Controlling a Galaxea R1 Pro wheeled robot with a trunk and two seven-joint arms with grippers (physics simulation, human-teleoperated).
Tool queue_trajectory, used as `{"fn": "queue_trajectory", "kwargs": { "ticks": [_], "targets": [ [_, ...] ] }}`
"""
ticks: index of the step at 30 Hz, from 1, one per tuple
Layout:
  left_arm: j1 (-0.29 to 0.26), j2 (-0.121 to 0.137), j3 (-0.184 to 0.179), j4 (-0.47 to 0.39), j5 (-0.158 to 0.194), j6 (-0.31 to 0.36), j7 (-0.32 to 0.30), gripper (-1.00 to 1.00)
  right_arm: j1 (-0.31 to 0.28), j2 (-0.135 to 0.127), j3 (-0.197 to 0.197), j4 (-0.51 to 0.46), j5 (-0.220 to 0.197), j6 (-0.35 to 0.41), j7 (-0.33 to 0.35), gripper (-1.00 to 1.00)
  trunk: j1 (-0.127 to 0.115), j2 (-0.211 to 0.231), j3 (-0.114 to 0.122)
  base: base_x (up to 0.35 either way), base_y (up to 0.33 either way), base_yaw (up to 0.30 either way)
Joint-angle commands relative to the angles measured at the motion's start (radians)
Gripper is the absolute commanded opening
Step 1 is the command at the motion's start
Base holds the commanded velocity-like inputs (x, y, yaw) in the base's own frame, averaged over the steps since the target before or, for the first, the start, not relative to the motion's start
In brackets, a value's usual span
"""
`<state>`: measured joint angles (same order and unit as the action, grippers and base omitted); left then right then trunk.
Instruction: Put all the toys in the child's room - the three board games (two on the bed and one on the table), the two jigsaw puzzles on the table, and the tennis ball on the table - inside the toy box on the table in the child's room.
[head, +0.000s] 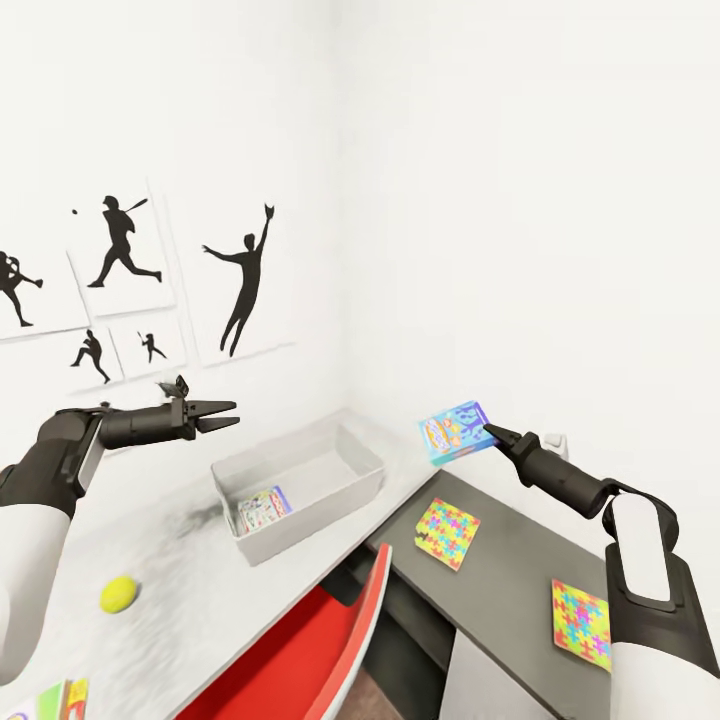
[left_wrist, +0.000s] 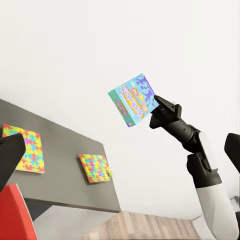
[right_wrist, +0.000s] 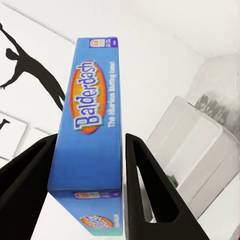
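My right gripper is shut on the small teal-blue board game, holding it in the air above the dark-grey corner of the table, to the right of the toy box. In the right wrist view the blue box sits clamped between both fingers, with the toy box beyond. A white board game lies inside the bin. Two jigsaw puzzles lie on the dark section. The tennis ball rests on the white top. My left gripper hovers open, left of the bin.
A red-and-white chair is tucked under the desk in front of the bin. Another colourful game box pokes in at the table's near left edge. Black silhouette pictures hang on the wall behind.
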<state>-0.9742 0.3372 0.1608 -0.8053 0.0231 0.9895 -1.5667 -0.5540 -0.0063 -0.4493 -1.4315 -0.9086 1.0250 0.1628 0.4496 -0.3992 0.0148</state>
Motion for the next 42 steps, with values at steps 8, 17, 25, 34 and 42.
{"fn": "queue_trajectory", "kwargs": {
  "ticks": [8,17,25,34,42],
  "targets": [
    [0.0,0.0,0.0,0.0,0.0,0.011,-0.004,1.0,0.0,0.003,-0.001,0.0,0.005,0.005,0.011,-1.0,0.0,-0.001,-0.004,-0.001,0.004,-0.043],
    [0.0,0.001,0.0,0.0,0.0,0.011,-0.004,1.0,-0.001,0.002,-0.001,0.0,0.006,0.005,0.011,-1.0,0.0,-0.001,-0.014,0.0,0.001,0.0],
    [0.0,0.0,0.0,0.0,-0.001,0.011,-0.004,1.0,0.0,0.003,0.0,0.001,0.007,0.005,0.011,-1.0,0.0,-0.001,-0.016,0.001,0.01,0.104],
    [0.0,0.0,0.0,0.0,-0.002,0.012,-0.004,1.0,0.0,0.003,0.0,0.001,0.007,0.005,0.011,-1.0,0.0,-0.001,-0.016,0.108,-0.117,0.022],
    [0.0,0.0,0.0,0.0,-0.002,0.012,-0.004,1.0,0.0,-0.001,0.001,0.0,0.007,0.005,0.012,-1.0,0.0,-0.001,-0.016,0.115,-0.02,0.001]
  ]
}}
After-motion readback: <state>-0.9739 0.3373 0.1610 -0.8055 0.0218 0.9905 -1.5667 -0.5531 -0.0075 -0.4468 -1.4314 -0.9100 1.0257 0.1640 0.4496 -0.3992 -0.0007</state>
